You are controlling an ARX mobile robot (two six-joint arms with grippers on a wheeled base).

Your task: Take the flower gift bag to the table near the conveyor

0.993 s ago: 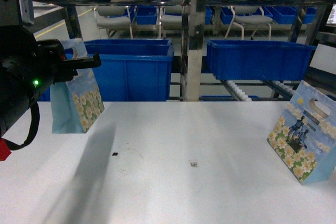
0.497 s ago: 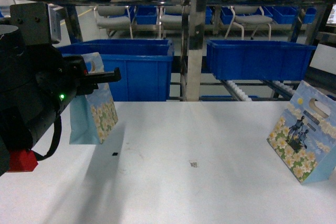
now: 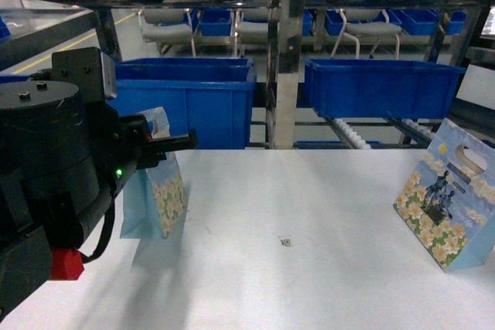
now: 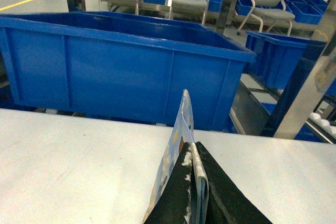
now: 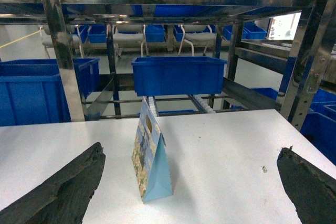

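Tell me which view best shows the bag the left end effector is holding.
Head view: the held bag hangs side-on from the left end effector, daisy print visible. Left wrist shows only its pinched top edge. Right wrist shows the other, standing bag instead.

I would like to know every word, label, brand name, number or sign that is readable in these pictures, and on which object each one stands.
No text can be read in any view.
Small dark mark on the table: maybe a printed code, too small to read.
Held gift bag in the left gripper: flower print only, no words visible.
Standing gift bag: picture of figures and flowers, no legible words.
Blue bins: no labels visible.
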